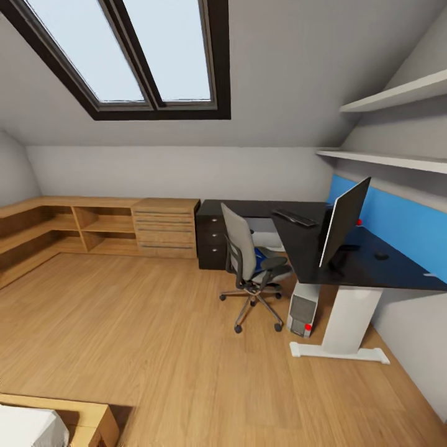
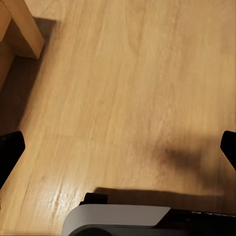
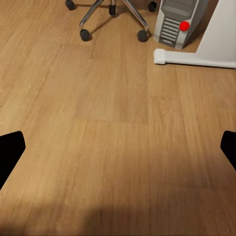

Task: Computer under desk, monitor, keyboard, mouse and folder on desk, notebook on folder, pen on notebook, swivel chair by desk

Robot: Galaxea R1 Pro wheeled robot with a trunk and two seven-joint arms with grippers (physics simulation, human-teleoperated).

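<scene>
Head view: monitor (image 1: 343, 221), keyboard (image 1: 293, 216) and mouse (image 1: 381, 255) sit on the black bench (image 1: 397, 270); computer (image 1: 303, 308) stands under it; swivel chair (image 1: 249, 266) just beside, blue folder (image 1: 259, 257) on its seat.
Left wrist view: my left hand (image 2: 118, 147) gapes wide over bare floor (image 2: 123, 83).
Right wrist view: my right hand (image 3: 118, 147) spread open; computer (image 3: 178, 22) and chair wheels (image 3: 85, 34) well ahead of it.

one swivel chair (image 1: 251, 261), one monitor (image 1: 343, 220) (dark), one computer (image 1: 303, 308)

Folder (image 1: 261, 256) on swivel chair (image 1: 248, 261) seat mostly hidden by backrest.
</scene>
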